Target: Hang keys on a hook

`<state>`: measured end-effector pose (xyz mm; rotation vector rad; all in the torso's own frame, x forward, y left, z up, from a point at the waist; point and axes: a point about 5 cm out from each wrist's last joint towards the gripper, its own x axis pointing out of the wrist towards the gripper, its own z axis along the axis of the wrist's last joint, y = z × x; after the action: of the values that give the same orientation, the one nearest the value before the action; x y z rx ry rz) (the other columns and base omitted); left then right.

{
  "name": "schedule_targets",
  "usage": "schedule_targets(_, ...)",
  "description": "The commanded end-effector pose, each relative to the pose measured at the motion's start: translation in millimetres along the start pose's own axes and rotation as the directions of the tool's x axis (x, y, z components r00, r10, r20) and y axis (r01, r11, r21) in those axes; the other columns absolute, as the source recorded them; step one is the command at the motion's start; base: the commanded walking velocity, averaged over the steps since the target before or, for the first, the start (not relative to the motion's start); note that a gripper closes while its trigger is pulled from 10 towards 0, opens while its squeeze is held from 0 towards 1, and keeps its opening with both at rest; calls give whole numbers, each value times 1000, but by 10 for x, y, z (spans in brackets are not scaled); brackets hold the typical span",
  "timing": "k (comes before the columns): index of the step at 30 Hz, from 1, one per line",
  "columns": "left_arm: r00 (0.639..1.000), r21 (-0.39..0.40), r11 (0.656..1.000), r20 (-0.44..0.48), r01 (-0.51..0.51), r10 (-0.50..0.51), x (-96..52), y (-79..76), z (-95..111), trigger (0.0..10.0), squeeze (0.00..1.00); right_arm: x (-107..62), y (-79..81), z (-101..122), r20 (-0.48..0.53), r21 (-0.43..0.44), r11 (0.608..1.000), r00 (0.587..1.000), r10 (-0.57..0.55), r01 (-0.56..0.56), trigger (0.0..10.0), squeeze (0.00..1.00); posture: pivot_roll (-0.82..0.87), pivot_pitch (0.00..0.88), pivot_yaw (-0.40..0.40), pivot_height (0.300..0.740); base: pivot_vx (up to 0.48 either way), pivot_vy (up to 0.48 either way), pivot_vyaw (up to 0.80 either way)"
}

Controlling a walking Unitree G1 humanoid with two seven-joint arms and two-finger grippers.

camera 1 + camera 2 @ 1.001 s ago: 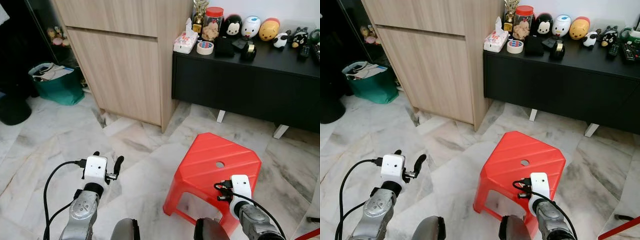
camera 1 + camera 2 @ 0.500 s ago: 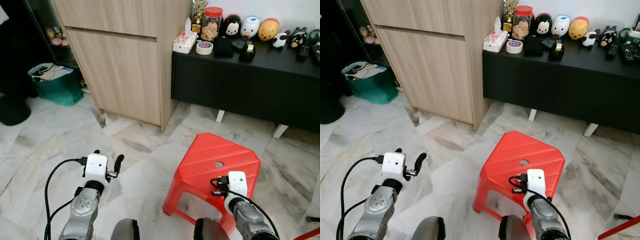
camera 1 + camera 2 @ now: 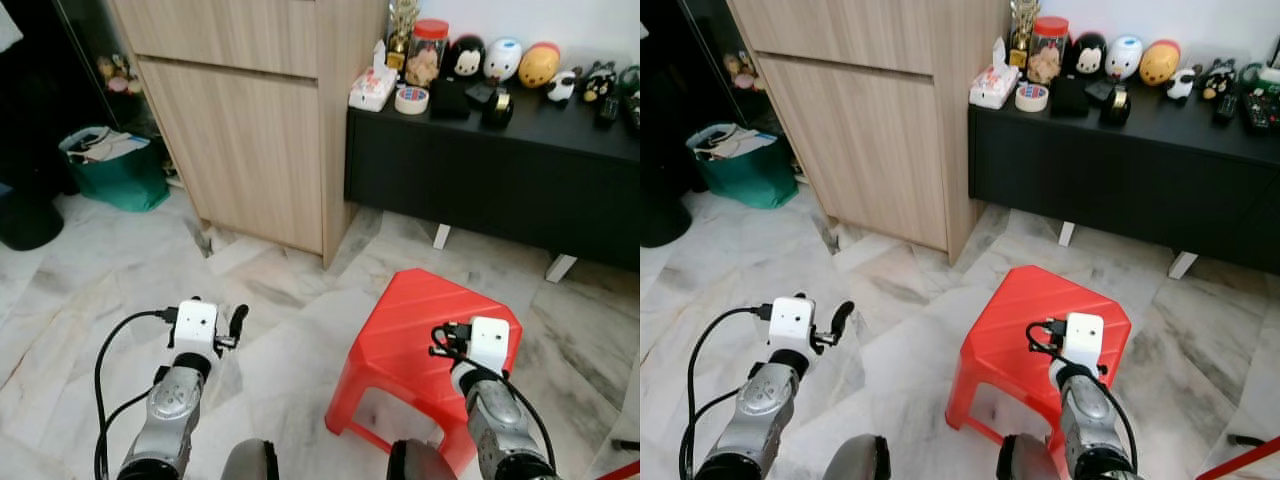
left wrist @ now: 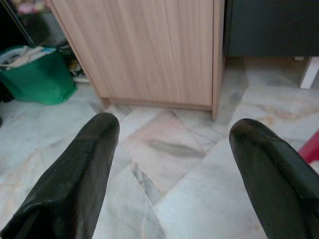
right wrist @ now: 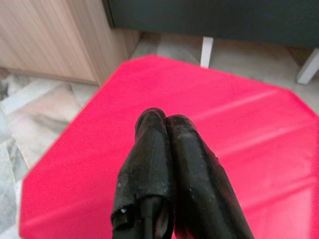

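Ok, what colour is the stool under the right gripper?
Bright red plastic stool; it shows clearest in the left eye view, with the right gripper shut above it.

We see a red plastic stool (image 3: 425, 340) on the marble floor (image 3: 100, 270), with the right hand (image 3: 447, 340) over it and the left hand (image 3: 215, 322) above the tiles. Behind stand a wooden cabinet (image 3: 250, 120) and a black worktop (image 3: 500, 150) carrying figurines (image 3: 505, 60), and a green bag (image 3: 115, 170) sits at the far left.

The right hand (image 5: 167, 122), fingers pressed together, has risen and moved forward over the red stool (image 3: 420, 330). The left hand (image 4: 172, 134) has edged slightly forward, slightly toward the stool's side.
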<state>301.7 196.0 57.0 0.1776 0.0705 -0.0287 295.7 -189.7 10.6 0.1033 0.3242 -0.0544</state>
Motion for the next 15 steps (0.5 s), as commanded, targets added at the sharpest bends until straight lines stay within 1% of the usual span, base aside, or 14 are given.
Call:
schedule_targets(1,1000,7,1000,-13,-26,26,9,65,-20,10000,0,17,32,3,-12,3,1000,1000,6,-6,10000,0,93,0,-9,620,0,0,0)
schedule_targets(7,999,0,999,-35,-39,39,13,77,-69,10000,0,10,1,-48,-52,2,1000,999,-9,9,10000,0,91,0,-12,620,0,0,0)
schedule_targets(11,997,-9,998,-39,-70,69,8,135,-100,10000,0,-21,-54,-104,-77,-11,1000,997,-14,13,10000,0,98,0,-35,620,0,0,0)
schedule_targets(15,996,-13,997,-38,-81,80,-16,141,-125,10000,0,-43,-98,-143,-99,-18,1000,995,-14,12,10000,0,93,0,-51,620,0,0,0)
